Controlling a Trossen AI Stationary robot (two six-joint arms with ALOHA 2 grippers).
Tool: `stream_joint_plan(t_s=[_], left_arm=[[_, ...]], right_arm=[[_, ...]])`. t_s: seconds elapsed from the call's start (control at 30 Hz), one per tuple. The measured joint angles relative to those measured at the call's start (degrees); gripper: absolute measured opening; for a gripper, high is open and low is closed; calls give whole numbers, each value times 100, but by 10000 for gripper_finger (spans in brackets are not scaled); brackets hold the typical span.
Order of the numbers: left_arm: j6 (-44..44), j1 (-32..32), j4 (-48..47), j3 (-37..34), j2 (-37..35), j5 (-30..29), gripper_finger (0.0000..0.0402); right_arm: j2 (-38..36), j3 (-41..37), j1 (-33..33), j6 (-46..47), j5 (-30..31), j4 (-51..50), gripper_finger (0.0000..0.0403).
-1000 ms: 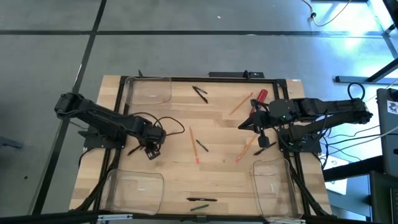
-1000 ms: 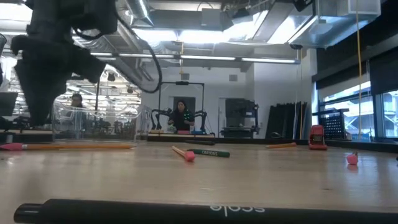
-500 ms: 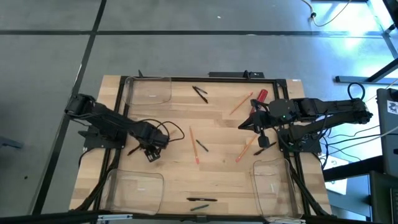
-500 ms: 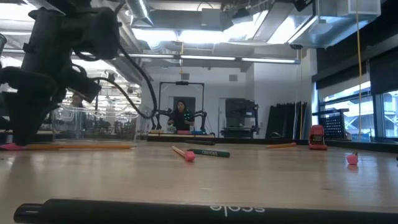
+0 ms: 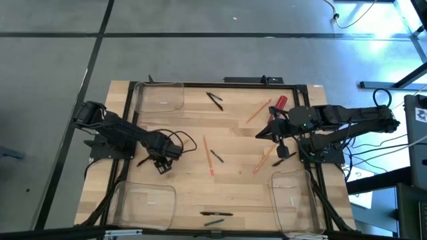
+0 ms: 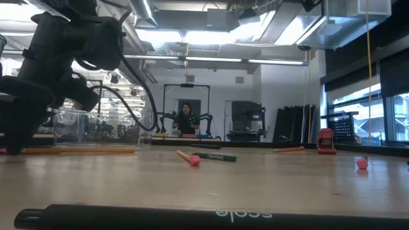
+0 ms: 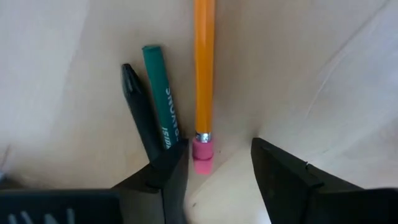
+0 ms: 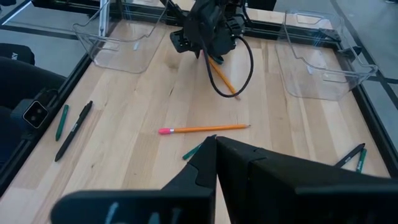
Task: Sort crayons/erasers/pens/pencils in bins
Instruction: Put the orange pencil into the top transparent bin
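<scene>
A wooden table is seen from above, with pens, pencils and crayons scattered across it and three clear bins near its corners. At the left, the left gripper (image 5: 162, 162) is lowered to the table beside the near-left bin (image 5: 143, 203), its fingers partly open and holding nothing. Between its fingers (image 7: 165, 174) lies the pink eraser end of an orange pencil (image 7: 203, 68), with a green crayon (image 7: 161, 93) and a black pen (image 7: 140, 106) just beside it. The step in hand appears to be a pick-up of this pencil; the next move calls for closing on the pencil alone, without catching the crayon. More pencils (image 5: 208, 155) lie at the middle. At the right, the right gripper (image 5: 260, 133) waits with its fingers closed, apparently empty, beyond the near-right bin (image 5: 293, 193).
</scene>
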Motion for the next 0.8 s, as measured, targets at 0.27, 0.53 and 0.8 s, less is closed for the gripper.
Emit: stream_joint_plan(t_s=[0.27, 0.53, 0.8], left_arm=[[-284, 4, 51, -119, -26, 71, 164], [-291, 4, 112, -129, -21, 94, 116], [-326, 4, 155, -133, -17, 67, 34]], right_arm=[[2, -2, 1, -3, 1, 2, 13], [2, -1, 0, 6, 1, 0, 13], [2, 0, 1, -3, 1, 0, 13]])
